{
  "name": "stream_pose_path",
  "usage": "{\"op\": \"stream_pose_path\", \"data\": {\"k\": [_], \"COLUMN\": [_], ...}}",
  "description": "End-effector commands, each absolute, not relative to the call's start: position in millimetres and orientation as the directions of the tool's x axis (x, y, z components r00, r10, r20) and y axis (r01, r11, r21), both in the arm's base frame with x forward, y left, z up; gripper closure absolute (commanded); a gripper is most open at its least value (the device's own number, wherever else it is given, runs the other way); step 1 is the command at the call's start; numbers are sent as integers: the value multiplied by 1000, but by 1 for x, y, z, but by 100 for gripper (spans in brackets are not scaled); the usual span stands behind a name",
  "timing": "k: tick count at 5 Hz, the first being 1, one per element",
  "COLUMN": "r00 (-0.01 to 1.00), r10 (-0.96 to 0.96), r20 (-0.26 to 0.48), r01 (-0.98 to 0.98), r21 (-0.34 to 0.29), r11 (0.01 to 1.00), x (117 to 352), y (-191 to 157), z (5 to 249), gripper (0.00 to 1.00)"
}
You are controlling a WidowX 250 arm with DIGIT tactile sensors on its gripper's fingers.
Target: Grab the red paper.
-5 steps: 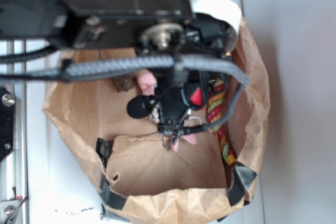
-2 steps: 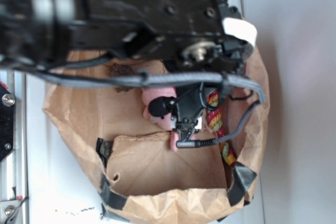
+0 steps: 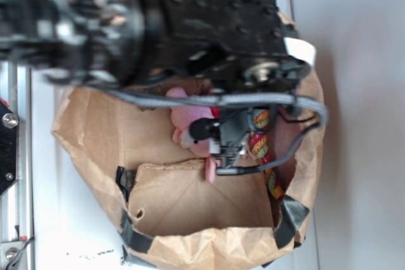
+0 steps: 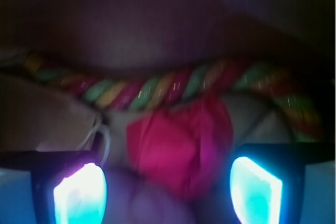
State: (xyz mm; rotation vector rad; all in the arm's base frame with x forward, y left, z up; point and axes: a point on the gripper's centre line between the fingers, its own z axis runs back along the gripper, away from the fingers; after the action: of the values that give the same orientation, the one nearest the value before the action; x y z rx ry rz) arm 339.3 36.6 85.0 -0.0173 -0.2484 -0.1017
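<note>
In the wrist view the red paper (image 4: 181, 148), a wrinkled bright red ball, lies just below the twisted rope (image 4: 157, 88). My gripper (image 4: 168, 192) is open, its glowing pads (image 4: 79, 195) standing wide on either side of the ball without touching it. A blurred pale shape fills the space between the fingers in front of the paper. In the exterior view the gripper (image 3: 228, 150) hangs low inside the brown paper bag (image 3: 95, 131), beside the pink plush (image 3: 190, 118). The arm hides the red paper there.
The red-yellow-green rope (image 3: 261, 140) runs along the bag's right wall. The bag's crumpled sides rise all round, with black tape (image 3: 292, 216) at the front corners. A metal rail (image 3: 9, 156) runs down the left edge.
The arm has swung right and lower into the bag, covering more of it. The red paper that showed beside the gripper a second ago is now hidden under the arm.
</note>
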Motion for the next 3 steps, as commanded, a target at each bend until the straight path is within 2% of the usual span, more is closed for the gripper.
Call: {"op": "stream_pose_path", "data": {"k": [1,2,3], "r00": [959,962,967], "r10": [-63,-45,-65], "r20": [277,270,247], "r01": [68,52,67], "r21": [-8,-20,2], "r11": [998,998,998], "x": [350,350,347], "y": [43,41,41], "z": [99,100,97], "gripper": [0,0,0]}}
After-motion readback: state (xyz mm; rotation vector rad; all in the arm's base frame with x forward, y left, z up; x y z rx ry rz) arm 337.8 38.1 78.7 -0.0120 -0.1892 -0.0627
